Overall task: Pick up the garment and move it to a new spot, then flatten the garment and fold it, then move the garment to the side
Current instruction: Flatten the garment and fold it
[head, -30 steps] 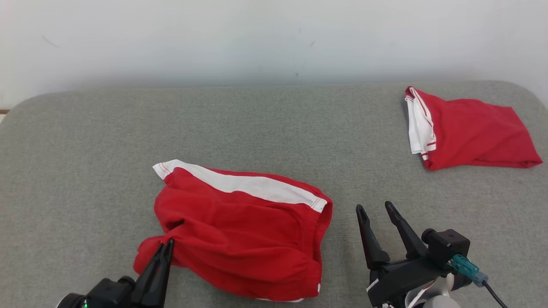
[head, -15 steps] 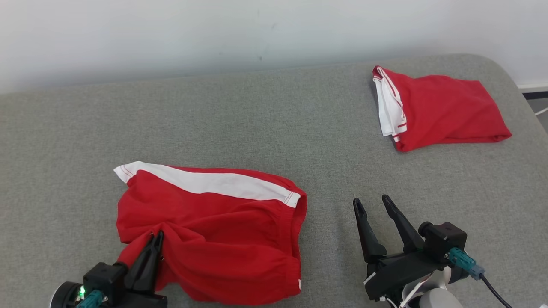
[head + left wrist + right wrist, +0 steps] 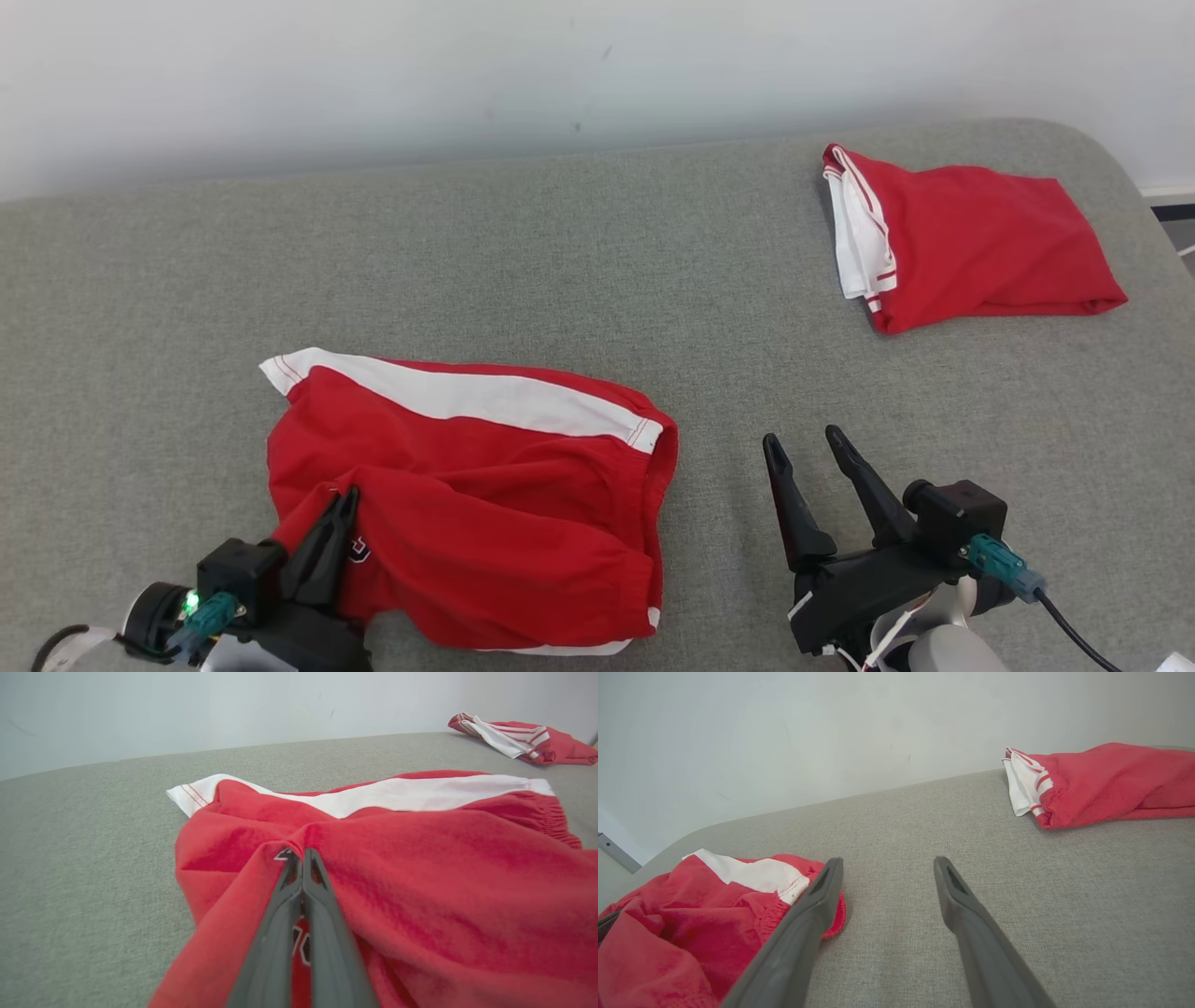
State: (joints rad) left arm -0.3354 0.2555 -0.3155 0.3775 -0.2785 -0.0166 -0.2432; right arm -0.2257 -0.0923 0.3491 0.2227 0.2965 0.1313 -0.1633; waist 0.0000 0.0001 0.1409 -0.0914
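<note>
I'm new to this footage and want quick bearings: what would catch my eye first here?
A rumpled red garment with a white band lies front left on the grey surface, a fold pinched in the shut left gripper. A second red-and-white garment, folded, sits at the far right, and the right gripper stands open to the right of the first.

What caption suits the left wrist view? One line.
Left end effector shut on red shorts, bunching them on the grey surface.
</note>
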